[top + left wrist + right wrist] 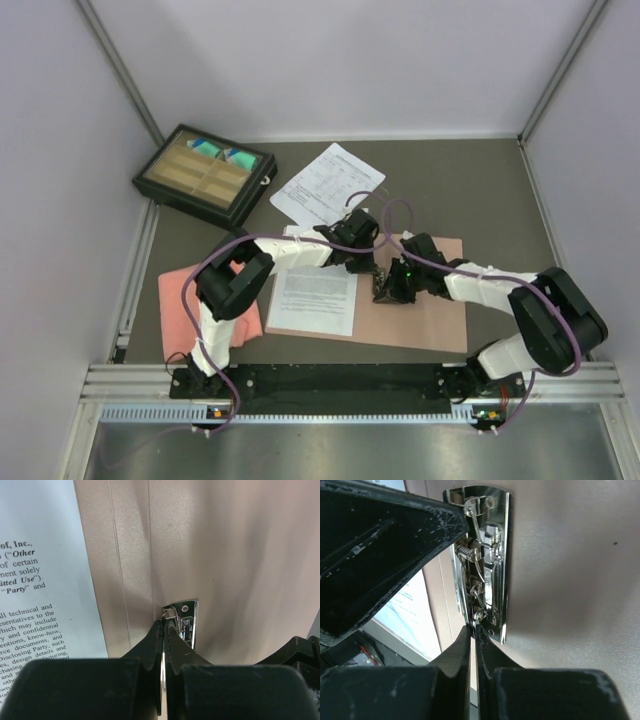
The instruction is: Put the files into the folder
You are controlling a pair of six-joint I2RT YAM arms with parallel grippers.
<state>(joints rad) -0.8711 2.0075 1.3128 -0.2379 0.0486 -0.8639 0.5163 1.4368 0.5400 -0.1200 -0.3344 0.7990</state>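
The tan folder [430,320] lies open in the middle of the table. The dense-text sheet [312,300] lies on its left half and shows in the left wrist view [35,580]. The table-layout sheet [325,185] lies on the table behind the folder. A chrome clip [187,615] is fixed on the folder's right half [240,555], by the spine. My left gripper [362,262] is shut on the small metal tab at the clip's far end [166,620]. My right gripper [385,290] is shut on the clip's near end [473,626]. The clip's spring [487,555] is exposed.
A salmon-pink folded cloth [185,300] lies at the left, partly under the left arm. A black compartment box [205,172] stands at the back left. Grey walls close in the sides and back. The left gripper's body [380,545] looms just beside the right one.
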